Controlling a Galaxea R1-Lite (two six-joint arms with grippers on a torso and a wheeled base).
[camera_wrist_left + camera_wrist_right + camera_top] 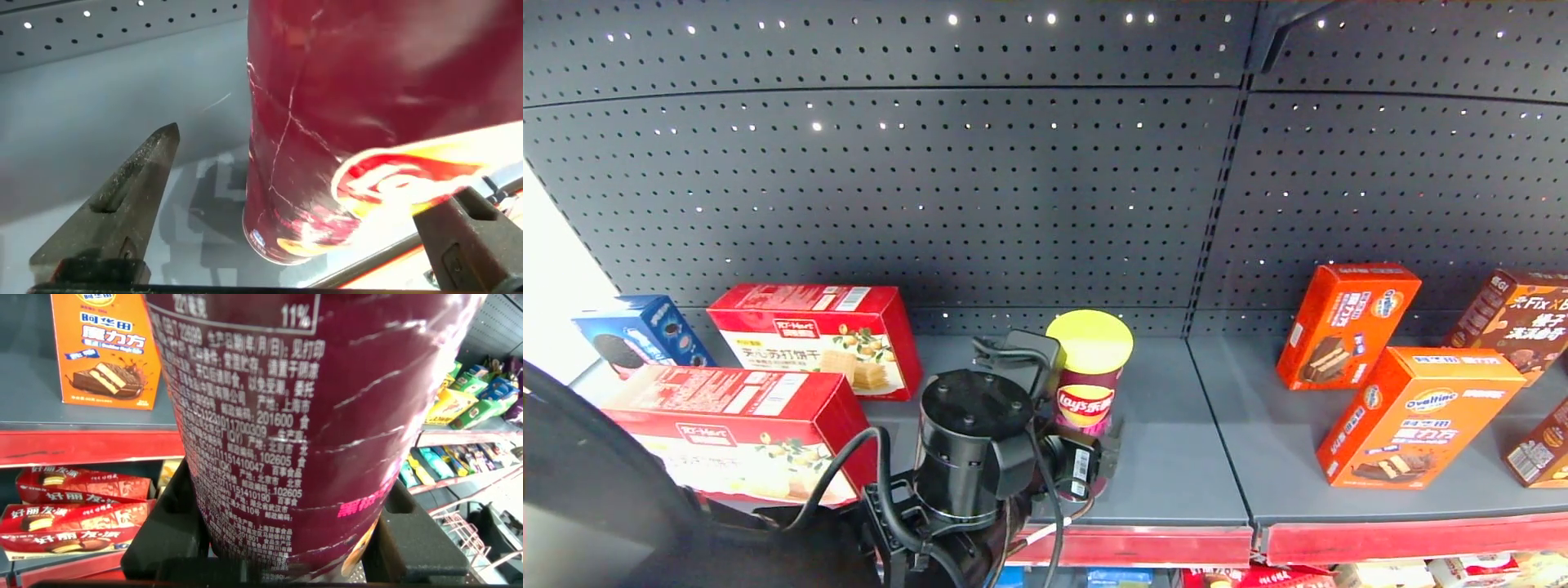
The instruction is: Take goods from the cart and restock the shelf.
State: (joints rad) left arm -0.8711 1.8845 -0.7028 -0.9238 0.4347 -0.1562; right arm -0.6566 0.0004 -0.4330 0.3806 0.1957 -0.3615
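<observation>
Head view: a maroon chip can (1088,371) with a yellow lid stands upright on the grey shelf (1176,457), near the middle of the deck and close to its front edge. The left hand (1094,459) sits at the can's lower part on the near side. Two red boxes (821,336) lie to the left of the can, with a blue box (645,331) at the far left. Orange boxes (1417,416) stand well apart to the right. Left wrist view: the left hand is released, its fingers (122,208) spread to either side of the can. One finger is clear of the can wall. The other is close to the label, and contact there cannot be told. The can's base rests on the shelf deck. Right wrist view: the right hand (286,539) is clenched on a second chip can (294,400), also maroon, held in front of a shelf carrying an orange carton (105,351).
</observation>
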